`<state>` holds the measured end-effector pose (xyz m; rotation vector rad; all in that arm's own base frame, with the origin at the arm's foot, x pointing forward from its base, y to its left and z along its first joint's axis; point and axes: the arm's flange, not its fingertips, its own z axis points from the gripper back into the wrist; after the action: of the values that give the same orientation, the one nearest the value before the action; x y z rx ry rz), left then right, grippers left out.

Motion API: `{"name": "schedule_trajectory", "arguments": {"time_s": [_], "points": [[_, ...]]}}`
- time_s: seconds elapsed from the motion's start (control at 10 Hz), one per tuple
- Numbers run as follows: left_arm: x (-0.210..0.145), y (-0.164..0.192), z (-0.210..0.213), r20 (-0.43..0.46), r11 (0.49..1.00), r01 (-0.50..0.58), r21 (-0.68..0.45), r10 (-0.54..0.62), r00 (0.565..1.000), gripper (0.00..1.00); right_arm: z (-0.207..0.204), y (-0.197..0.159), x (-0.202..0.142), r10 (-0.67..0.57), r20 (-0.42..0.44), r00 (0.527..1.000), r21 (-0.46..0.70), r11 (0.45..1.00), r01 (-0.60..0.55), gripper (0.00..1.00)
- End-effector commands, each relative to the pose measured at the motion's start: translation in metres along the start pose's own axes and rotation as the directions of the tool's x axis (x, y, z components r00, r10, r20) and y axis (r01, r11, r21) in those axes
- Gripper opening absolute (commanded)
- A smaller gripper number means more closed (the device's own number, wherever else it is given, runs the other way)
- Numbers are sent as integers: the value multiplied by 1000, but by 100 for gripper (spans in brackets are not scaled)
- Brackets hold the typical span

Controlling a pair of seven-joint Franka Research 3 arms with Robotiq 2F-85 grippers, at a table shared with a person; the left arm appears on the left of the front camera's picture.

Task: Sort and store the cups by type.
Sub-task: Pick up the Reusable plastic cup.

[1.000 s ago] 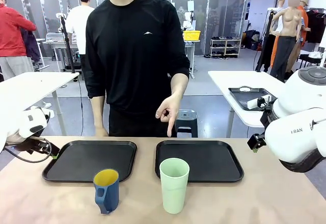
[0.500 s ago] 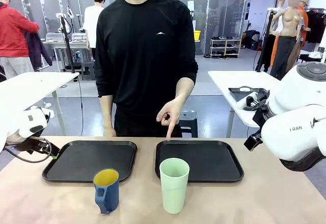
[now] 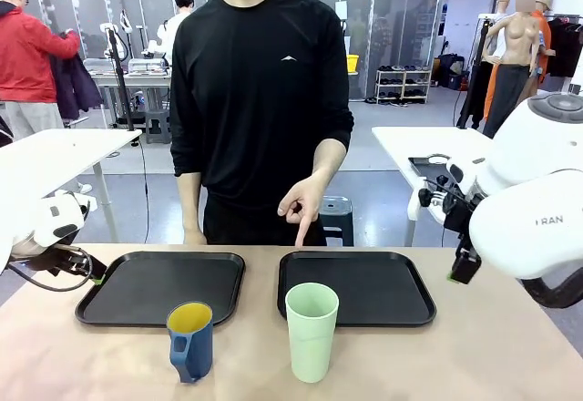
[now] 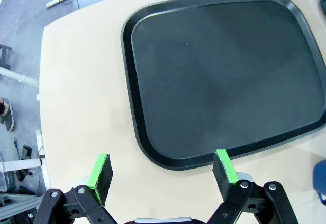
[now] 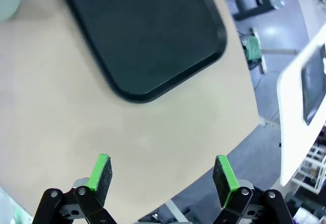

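Tabletop (image 3: 492, 355); left gripper (image 4: 162, 168) and right gripper (image 5: 162, 175) wide open, empty; mint tumbler (image 5: 7, 0) corner-cropped, blurred.

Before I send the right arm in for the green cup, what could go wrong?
1. The person's hand points down over the right tray's far rim; a cup carried there could meet it.
2. The green cup is tall and stands free on the table, on the near side of that tray; a sideways nudge from the open right gripper might tip it, perhaps toward the blue cup beside it.
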<state>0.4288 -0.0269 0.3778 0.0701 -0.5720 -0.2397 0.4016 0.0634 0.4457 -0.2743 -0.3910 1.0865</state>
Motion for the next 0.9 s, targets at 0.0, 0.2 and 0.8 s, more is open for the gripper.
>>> {"name": "schedule_trajectory", "arguments": {"time_s": [0.0, 0.2, 0.8], "points": [[0, 0, 0, -3, 1000, 7, 2, -7, 1000, 100, 6, 31, -43, 140, -19, 990, 45, 989, -139, 100], [0, 0, 0, -3, 1000, 7, 2, -7, 1000, 100, -2, 27, -51, 223, -41, 974, 22, 975, -222, 100], [0, 0, 0, -3, 1000, 7, 2, -7, 1000, 100, 2, -5, -21, 195, -47, 980, 44, 980, -193, 100]]}}
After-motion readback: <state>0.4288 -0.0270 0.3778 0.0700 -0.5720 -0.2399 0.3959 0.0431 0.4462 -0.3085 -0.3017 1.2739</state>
